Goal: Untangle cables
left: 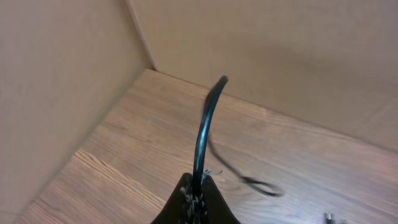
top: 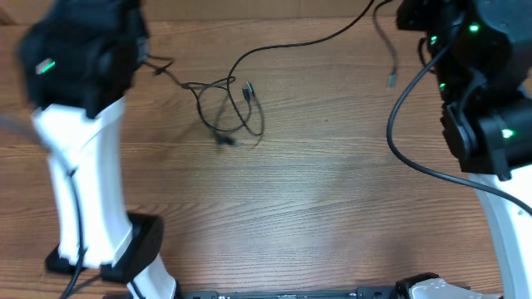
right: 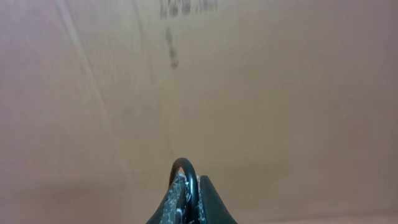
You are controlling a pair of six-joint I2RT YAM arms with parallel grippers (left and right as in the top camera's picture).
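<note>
The thin black cables (top: 230, 110) lie as a loose tangle of loops on the wooden table, with a small plug end (top: 248, 88) inside it. One strand runs left toward my left arm (top: 83, 50), another runs up and right (top: 332, 35) toward my right arm (top: 474, 50). A loose end with a silvery plug (top: 389, 80) hangs by the right arm. My left gripper (left: 198, 186) is shut on a black cable (left: 202, 130), which arcs up from the jaws. My right gripper (right: 189, 184) is shut on a cable loop (right: 185, 164), held high.
Brown cardboard walls (left: 56, 93) close off the table's back and left sides, and one fills the right wrist view (right: 249, 93). A thicker black robot cable (top: 399, 137) curves across the table by the right arm. The left arm's base (top: 125, 249) stands at the front left.
</note>
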